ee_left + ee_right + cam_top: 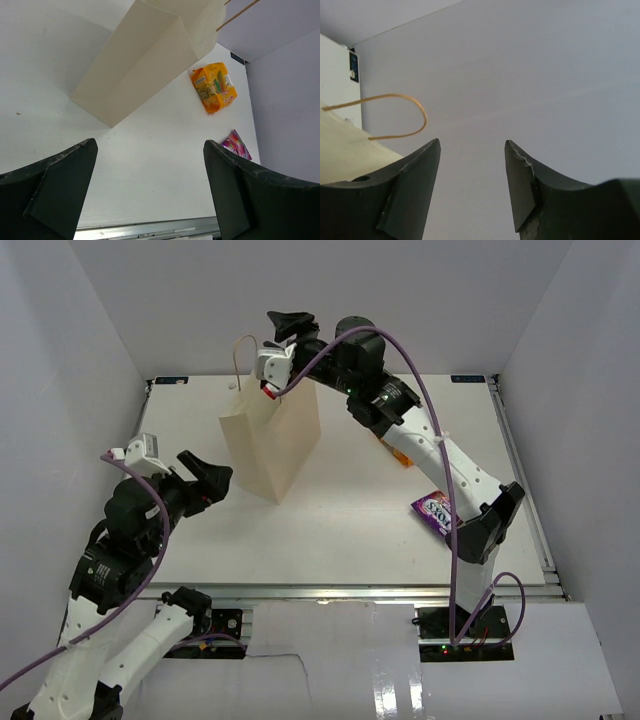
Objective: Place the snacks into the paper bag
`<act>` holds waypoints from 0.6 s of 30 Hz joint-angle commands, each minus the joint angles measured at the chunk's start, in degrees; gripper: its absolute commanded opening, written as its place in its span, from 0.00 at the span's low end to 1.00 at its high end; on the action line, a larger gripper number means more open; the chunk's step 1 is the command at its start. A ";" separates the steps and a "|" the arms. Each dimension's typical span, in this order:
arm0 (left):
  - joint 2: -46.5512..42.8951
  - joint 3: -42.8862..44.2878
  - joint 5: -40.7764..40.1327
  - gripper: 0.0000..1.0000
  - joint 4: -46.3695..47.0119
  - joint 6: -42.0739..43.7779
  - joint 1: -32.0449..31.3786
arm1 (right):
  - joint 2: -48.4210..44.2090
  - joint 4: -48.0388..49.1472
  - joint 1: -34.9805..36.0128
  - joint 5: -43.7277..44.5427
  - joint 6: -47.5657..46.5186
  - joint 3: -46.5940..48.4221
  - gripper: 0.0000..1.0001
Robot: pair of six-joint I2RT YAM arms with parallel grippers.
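Beneath both claws spreads a white matt table (340, 540), closed in at the back and both sides by plain pale wall panels (90, 340), with a metal rail (350, 590) along its near edge. High at the far side, the right claw (472, 144) hangs with its fingers parted and nothing between them; most of what lies ahead of it is the back wall, while the paper bag (272, 445) stands upright below and to its left, one loop handle (400, 112) arching just off its left finger. The left claw (149, 145) is spread wide and empty, high over the table; the bag stands ahead of it and a little left, the orange pack (215, 87) lies flat farther ahead to its right, and the purple candy bag (236, 144) lies just past its right finger, partly covered by that finger. No view shows the bag's inside; its top is cut off from the left wrist; from above, the right arm hides most of the orange pack and one edge of the purple one; a red speck (268, 391) under the right wrist is too small to identify.
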 commanded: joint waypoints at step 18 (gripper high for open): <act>-1.17 -0.99 4.33 0.98 5.38 2.62 -0.14 | -35.50 -15.06 -45.60 -10.92 55.96 -44.07 0.90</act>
